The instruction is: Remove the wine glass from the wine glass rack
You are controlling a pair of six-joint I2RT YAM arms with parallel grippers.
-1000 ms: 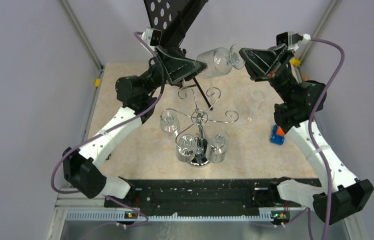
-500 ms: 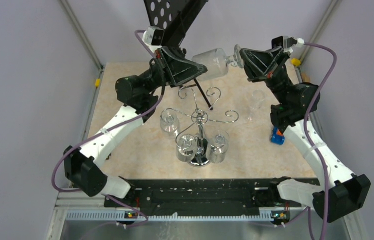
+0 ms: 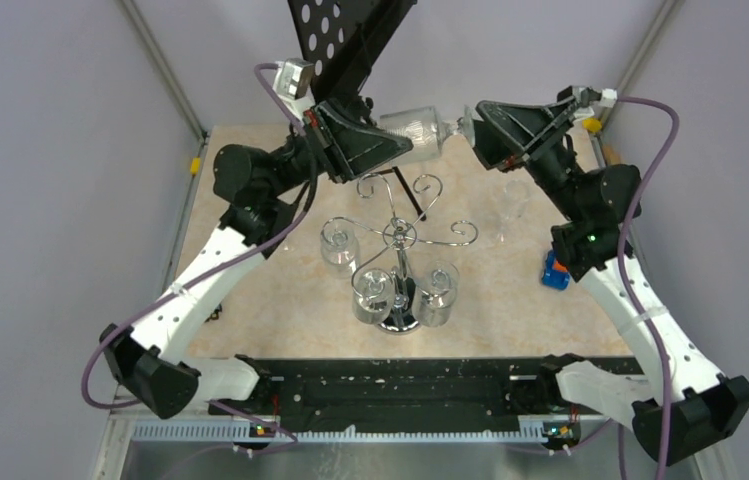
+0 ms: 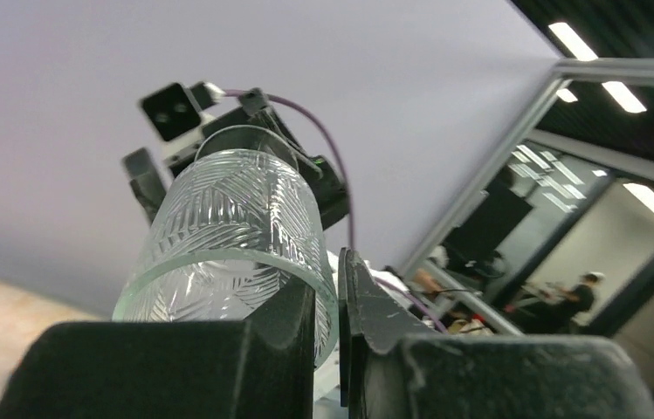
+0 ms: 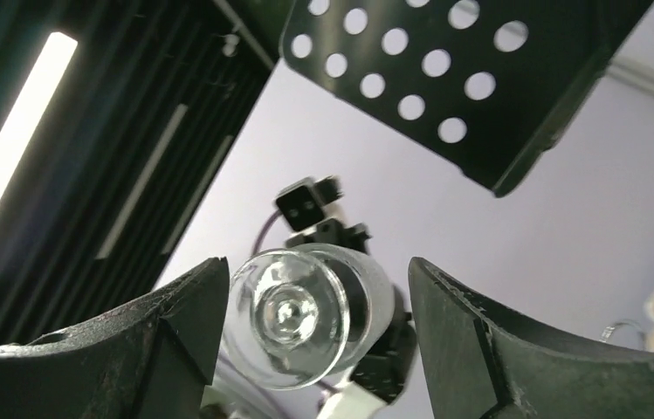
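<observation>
The wine glass (image 3: 412, 132) lies sideways in the air above the back of the table, between both arms. My left gripper (image 3: 388, 142) is shut on its bowl rim; in the left wrist view one finger sits inside the patterned wine glass (image 4: 236, 218) and one outside, at the left gripper (image 4: 327, 319). My right gripper (image 3: 472, 126) is open at the glass's foot. In the right wrist view the round foot of the wine glass (image 5: 288, 316) floats between the spread fingers of the right gripper (image 5: 316, 288), closer to the left one. The chrome wine glass rack (image 3: 402, 240) stands below.
Three glasses (image 3: 373, 290) hang from the rack's scroll arms. Another glass (image 3: 513, 205) stands upright on the table at the right. A black perforated music stand (image 3: 350, 30) rises behind the left gripper. A blue and orange object (image 3: 555, 270) lies by the right arm.
My right gripper has opened and let go of the glass's foot end. My left gripper has shut on the bowl rim, and the glass has shifted a little left and levelled.
</observation>
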